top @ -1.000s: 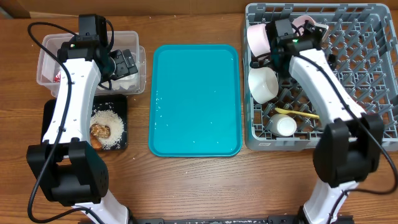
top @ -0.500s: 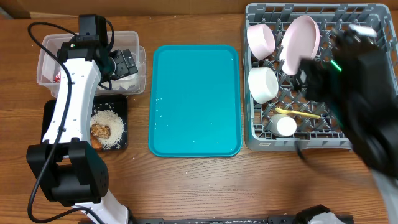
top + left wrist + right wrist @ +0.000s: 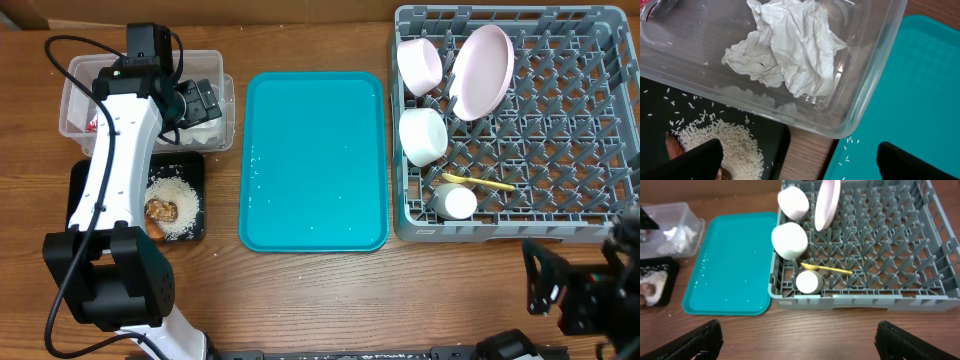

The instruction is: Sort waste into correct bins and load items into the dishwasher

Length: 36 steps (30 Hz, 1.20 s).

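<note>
Above the tub [image 3: 875,85], the left gripper [image 3: 800,162] is being held wide open and empty, the napkin [image 3: 790,47] lying inside just ahead, while the right gripper [image 3: 800,340], likewise open and empty, is being held well apart.

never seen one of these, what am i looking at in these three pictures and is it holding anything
These are two robot arms at a wooden table, each ending in a two-finger gripper. One picture looks down from above; the other two come from wrist cameras, so the dark shapes in their bottom corners are fingers. The left gripper hangs open above a clear tub holding a crumpled napkin. Beside it a black tray carries rice. A teal tray sits mid-table. The grey rack holds a pink plate, two bowls, a cup and a spoon. The right gripper is open too; nothing is held.
</note>
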Motion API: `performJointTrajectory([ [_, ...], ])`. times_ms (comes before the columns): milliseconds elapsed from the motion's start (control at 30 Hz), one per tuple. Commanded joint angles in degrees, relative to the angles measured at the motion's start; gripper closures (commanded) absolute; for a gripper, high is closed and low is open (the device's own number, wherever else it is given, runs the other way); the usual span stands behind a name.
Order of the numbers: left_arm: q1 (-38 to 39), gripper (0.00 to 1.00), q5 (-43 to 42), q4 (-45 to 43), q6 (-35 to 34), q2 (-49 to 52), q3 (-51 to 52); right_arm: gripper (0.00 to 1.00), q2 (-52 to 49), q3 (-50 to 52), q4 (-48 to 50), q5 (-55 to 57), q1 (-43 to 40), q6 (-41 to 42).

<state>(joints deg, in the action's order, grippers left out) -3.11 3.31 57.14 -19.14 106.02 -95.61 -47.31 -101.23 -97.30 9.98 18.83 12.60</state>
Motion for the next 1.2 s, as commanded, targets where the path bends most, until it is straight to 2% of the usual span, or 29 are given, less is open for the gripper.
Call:
performJointTrajectory([
  [0, -0.1, 0.00, 0.7, -0.2, 0.9, -0.4, -1.0, 0.00, 1.8, 0.7, 0.3, -0.5, 0.0, 1.3],
  [100, -0.1, 0.00, 0.7, -0.2, 0.9, -0.4, -1.0, 0.00, 2.1, 2.2, 2.6, 1.8, 0.0, 3.9],
  [267, -0.1, 0.00, 0.7, -0.2, 0.9, -0.4, -1.0, 0.00, 5.1, 12.4, 14.4, 5.0, -3.7, 3.4],
  [367, -0.1, 0.00, 0.7, -0.2, 0.9, -0.4, -1.0, 0.00, 10.0, 23.5, 27.1, 3.3, -8.3, 2.4],
  [600, -0.1, 0.00, 0.7, -0.2, 1.0, -0.4, -1.0, 0.00, 24.0, 53.2, 59.1, -10.4, -17.2, -2.8],
  [800, -0.1, 0.00, 0.7, -0.2, 0.9, -0.4, -1.0, 0.00, 33.5, 75.8, 79.6, -16.8, -21.9, -2.8],
  [1000, -0.1, 0.00, 0.7, -0.2, 1.0, -0.4, -1.0, 0.00, 41.4, 91.6, 92.7, -17.2, -22.2, -2.6],
  [1167, -0.1, 0.00, 0.7, -0.2, 0.9, -0.4, -1.0, 0.00, 46.8, 98.8, 99.4, -16.9, -22.2, -2.6],
])
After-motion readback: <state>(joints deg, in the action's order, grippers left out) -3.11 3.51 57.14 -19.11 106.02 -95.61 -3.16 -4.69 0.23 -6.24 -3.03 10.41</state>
